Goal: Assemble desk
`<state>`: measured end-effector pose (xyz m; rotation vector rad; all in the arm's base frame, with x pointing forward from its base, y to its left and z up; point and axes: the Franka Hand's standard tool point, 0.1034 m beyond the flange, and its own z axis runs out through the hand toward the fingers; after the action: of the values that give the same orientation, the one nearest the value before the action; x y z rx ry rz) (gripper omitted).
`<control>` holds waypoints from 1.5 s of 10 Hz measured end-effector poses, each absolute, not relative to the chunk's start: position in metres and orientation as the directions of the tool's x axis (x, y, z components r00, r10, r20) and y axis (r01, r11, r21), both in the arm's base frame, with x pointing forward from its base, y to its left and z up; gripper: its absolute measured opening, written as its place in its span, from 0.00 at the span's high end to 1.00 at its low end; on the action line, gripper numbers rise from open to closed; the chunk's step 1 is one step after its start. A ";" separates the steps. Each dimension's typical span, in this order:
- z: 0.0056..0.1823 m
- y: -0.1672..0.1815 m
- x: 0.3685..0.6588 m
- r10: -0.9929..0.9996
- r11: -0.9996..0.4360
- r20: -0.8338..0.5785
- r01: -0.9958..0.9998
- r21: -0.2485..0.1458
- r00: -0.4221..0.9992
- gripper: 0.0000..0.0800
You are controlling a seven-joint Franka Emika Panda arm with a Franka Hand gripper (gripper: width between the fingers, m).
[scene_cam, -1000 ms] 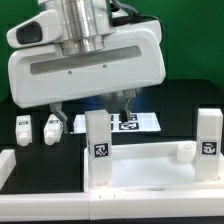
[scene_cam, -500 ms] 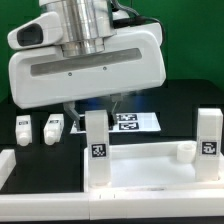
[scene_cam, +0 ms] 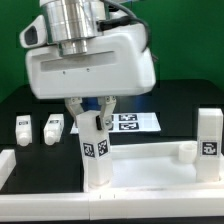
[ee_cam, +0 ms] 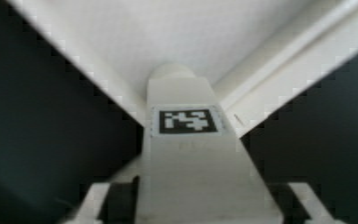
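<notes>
- Exterior view: jaws closed on the top of the upright desk leg [scene_cam: 95,150], one finger on each side; the leg is slightly tilted on the desk slab [scene_cam: 150,168], toward the exterior view's left; second leg [scene_cam: 208,133] upright at the right
- Wrist view: tagged desk leg [ee_cam: 190,150] pinched between both fingers [ee_cam: 98,203]

The marker board [scene_cam: 140,122] (partly) behind leg [scene_cam: 96,165]

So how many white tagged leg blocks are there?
4. At the exterior view's left lie the outer leg and the inner leg; the middle leg stands between the fingers; the last leg stands at that view's right. The arm may hide others.
</notes>
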<state>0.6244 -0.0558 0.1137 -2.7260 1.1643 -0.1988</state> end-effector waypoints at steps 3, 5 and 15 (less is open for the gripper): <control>0.114 -0.057 0.624 -0.823 -0.557 0.019 -0.801 -0.221 0.567 0.64; 0.114 -0.053 0.622 -0.979 -0.150 -0.104 -0.963 -0.226 0.177 0.64; 0.114 -0.041 0.622 -0.719 -0.665 -0.058 -0.709 -0.236 0.693 0.19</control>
<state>0.6216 -0.0406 0.1138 -2.6641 1.1427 -0.0592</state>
